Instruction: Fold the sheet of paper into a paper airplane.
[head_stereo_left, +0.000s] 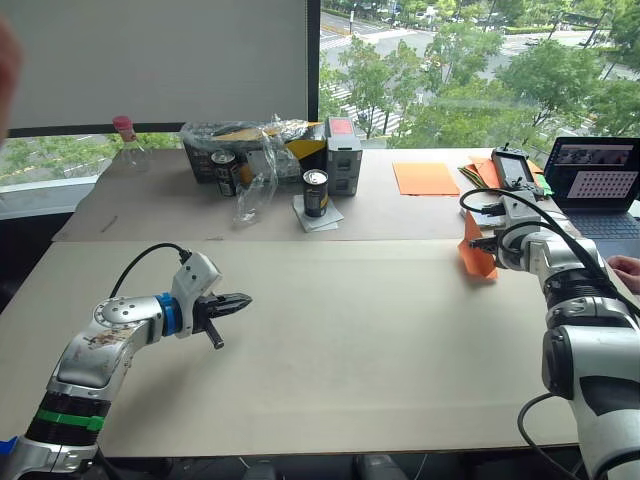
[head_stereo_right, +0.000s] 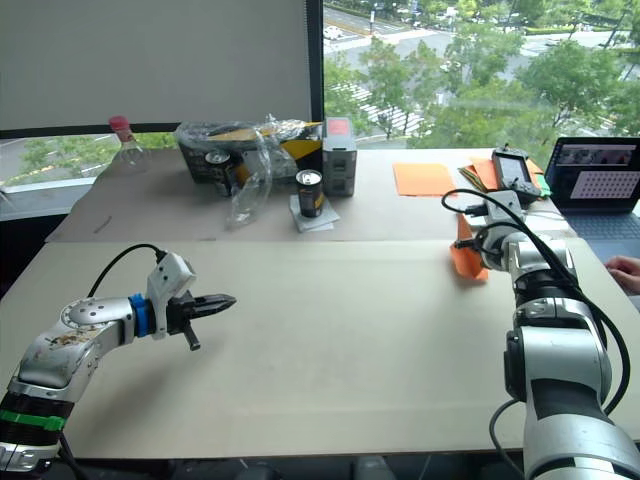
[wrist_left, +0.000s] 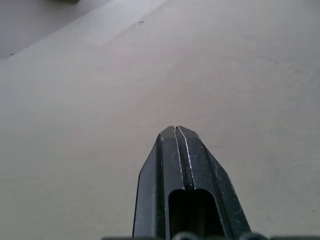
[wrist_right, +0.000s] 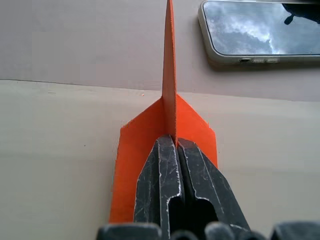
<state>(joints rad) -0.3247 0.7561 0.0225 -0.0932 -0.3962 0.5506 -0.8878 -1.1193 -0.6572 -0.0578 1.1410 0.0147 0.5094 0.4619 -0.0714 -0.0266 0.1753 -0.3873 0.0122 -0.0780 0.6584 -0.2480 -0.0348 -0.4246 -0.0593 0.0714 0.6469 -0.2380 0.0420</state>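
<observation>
The airplane (wrist_right: 169, 107) is pinched in the right tool (wrist_right: 174, 142) at the right side of the surface (head_stereo_left: 340, 330), near the seam where the near board meets the far one. In the right wrist view its central fin stands on edge between the clenched fingers (wrist_right: 159, 175), with the two wings spread flat to either side just beside the fingertips. From the head camera it shows as a bright orange wedge (head_stereo_left: 476, 254) hanging from the tool, its lower edge at or just over the surface; contact cannot be told.

Beyond the airplane's tip lies a phone (wrist_right: 260, 31), face up, reflecting sky. Farther back on the right are a paler orange sheet (head_stereo_left: 425, 178), a stack of coloured papers (head_stereo_left: 484, 172) with a black handheld device (head_stereo_left: 512, 168) on it, and an open laptop (head_stereo_left: 596, 182). A person's hand (head_stereo_left: 625, 268) rests at the right edge.

The left tool (head_stereo_left: 238, 300) hovers over the bare left part of the surface, clenched on nothing, fingers pressed together in the left wrist view (wrist_left: 176, 165).

At the back centre stand a can (head_stereo_left: 315, 192) on a napkin, a second can (head_stereo_left: 224, 171), crumpled clear plastic (head_stereo_left: 258, 175), a grey box (head_stereo_left: 343, 155) and a bottle (head_stereo_left: 128, 140) with a pink cap.
</observation>
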